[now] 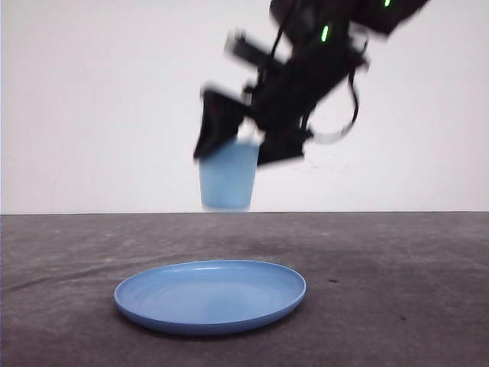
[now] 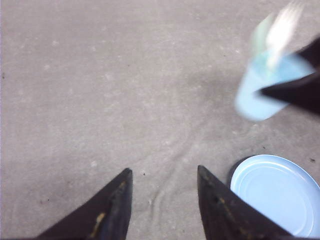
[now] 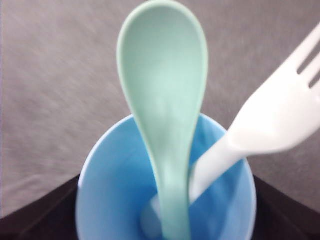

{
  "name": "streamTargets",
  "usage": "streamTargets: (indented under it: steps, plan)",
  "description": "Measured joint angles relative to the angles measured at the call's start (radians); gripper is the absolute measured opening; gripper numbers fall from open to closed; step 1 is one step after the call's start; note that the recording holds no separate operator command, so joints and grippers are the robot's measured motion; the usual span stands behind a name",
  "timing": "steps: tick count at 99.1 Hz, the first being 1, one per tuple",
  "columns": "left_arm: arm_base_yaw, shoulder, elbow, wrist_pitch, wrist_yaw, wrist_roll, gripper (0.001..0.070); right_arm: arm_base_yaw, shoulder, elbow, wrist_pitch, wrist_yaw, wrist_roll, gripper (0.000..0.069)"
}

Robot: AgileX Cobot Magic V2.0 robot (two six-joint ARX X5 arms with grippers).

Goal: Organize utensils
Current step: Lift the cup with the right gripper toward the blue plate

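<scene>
A mint-green spoon (image 3: 162, 75) and a white fork (image 3: 280, 115) stand handle-down inside a light blue cup (image 3: 115, 190). My right gripper (image 3: 165, 210) is shut on that cup, one dark finger on each side. From the front, the cup (image 1: 228, 180) hangs in the right gripper (image 1: 244, 149), blurred, beyond the blue plate (image 1: 210, 294). The left wrist view shows the cup (image 2: 260, 95) with the blurred fork (image 2: 282, 30) sticking out of it. My left gripper (image 2: 164, 170) is open over bare tabletop with nothing between its fingers.
The round blue plate (image 2: 275, 195) lies flat on the grey table (image 1: 397, 290), well below the left gripper's fingertip. A white wall stands behind the table.
</scene>
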Motion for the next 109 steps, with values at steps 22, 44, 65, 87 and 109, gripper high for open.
streamTargets:
  steps: [22, 44, 65, 87, 109]
  plan:
    - [0.0, 0.0, 0.0, 0.0, 0.0, 0.0, 0.0236, 0.042, -0.192, -0.063, -0.119, 0.045, -0.011, 0.0512]
    - [0.0, 0.0, 0.0, 0.0, 0.0, 0.0, 0.0236, 0.12, -0.384, -0.238, -0.128, 0.127, -0.013, 0.0512]
    - [0.0, 0.0, 0.0, -0.002, 0.0, 0.0, 0.0236, 0.171, -0.444, -0.347, -0.129, 0.132, -0.002, 0.0512]
    - [0.0, 0.0, 0.0, -0.009, 0.0, 0.0, 0.0236, 0.205, -0.404, -0.406, -0.048, 0.152, -0.001, 0.0512]
    - [0.001, 0.0, 0.0, -0.01, 0.0, 0.0, 0.0236, 0.224, -0.317, -0.41, 0.044, 0.152, 0.003, 0.0512]
